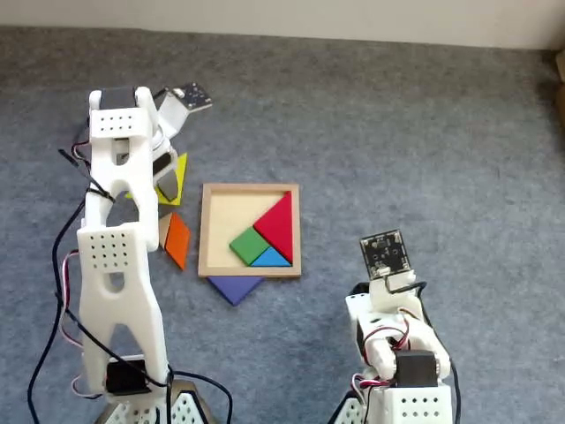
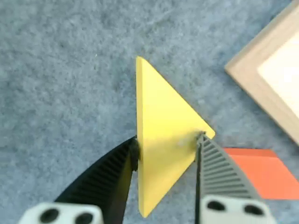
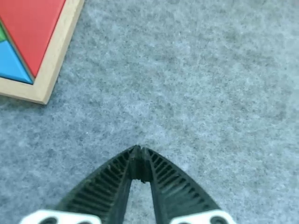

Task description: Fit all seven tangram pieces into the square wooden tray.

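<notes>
The square wooden tray (image 1: 207, 231) lies mid-carpet and holds a red triangle (image 1: 279, 223), a green square (image 1: 249, 245) and a small blue triangle (image 1: 273, 258). A purple triangle (image 1: 235, 286) lies just outside its near edge. My left gripper (image 2: 167, 150) is closing on the yellow triangle (image 2: 161, 135), its fingers at two opposite edges; that piece (image 1: 179, 174) sits left of the tray. An orange piece (image 2: 254, 171) lies beside it, between the arm and the tray (image 2: 264, 81). My right gripper (image 3: 140, 164) is shut and holds nothing, over bare carpet off the tray's (image 3: 51, 63) near right corner.
Grey carpet covers the whole work area. The left arm (image 1: 119, 256) stretches along the tray's left side and hides part of the pieces there. The right arm (image 1: 397, 353) is folded at the near right. A wall base runs along the far edge.
</notes>
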